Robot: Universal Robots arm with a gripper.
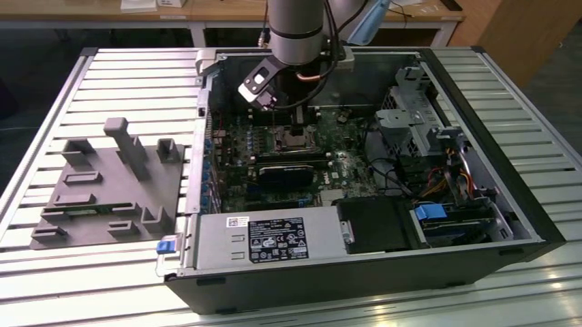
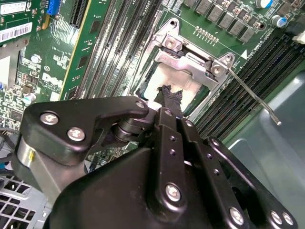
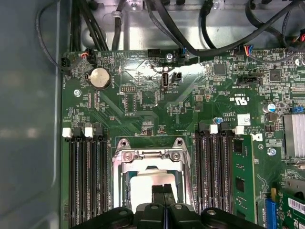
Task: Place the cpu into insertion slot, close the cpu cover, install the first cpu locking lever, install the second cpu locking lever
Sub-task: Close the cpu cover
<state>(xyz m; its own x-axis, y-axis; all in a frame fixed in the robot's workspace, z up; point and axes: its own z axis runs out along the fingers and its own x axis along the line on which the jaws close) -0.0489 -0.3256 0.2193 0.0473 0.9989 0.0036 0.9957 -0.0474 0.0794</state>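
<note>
Gripper point(image 3: 163, 190) — fingers pressed together, holding nothing — poised at the cpu point(image 3: 140, 187), framed by the cover point(image 3: 147, 155) on the slot point(image 1: 293, 139), upper middle of the exterior view; one lever point(image 2: 252, 93) juts free.

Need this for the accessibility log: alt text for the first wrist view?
The shut gripper hangs over the pale cpu seated in the insertion slot, with the silver cpu cover framing it. Black memory slots flank the slot on a green motherboard.
</note>
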